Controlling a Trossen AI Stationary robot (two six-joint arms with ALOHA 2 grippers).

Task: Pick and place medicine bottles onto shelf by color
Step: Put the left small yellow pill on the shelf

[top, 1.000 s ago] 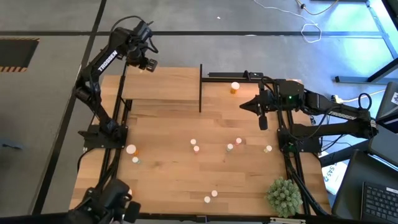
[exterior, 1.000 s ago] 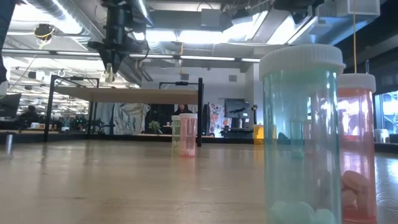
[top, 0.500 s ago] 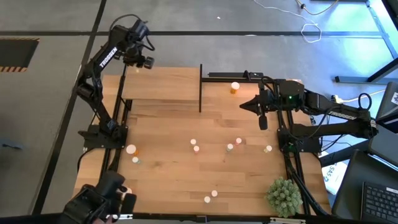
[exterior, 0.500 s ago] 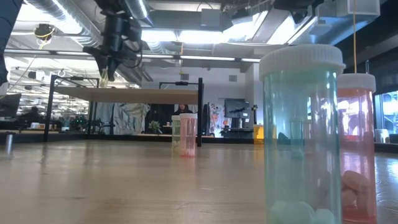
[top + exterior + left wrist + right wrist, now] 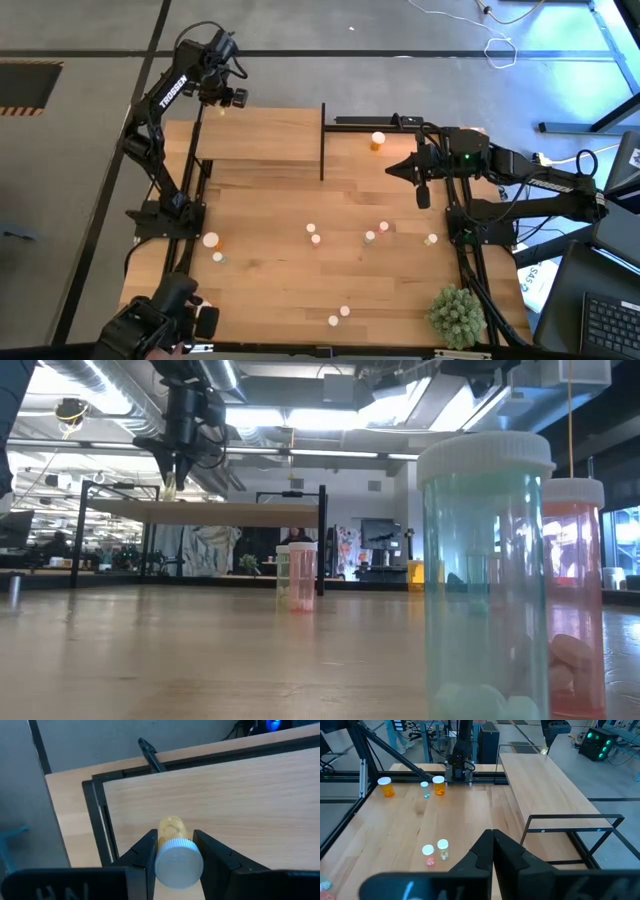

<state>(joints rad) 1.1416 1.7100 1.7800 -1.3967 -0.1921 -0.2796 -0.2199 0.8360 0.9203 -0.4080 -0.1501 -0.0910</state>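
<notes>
Across a wooden table strewn with small medicine bottles, a raised shelf waits at the far side, one orange bottle standing on the table to its right. The left arm reaches high over the shelf's far left corner, its left gripper clamped on a yellowish bottle just below the white cap, the body pointing down toward the shelf top. Such a vial is probably light, rigid and slick plastic, best pinched across the body, as here. The right gripper, fingers pressed together and empty, hovers above the table near the shelf's right end.
</notes>
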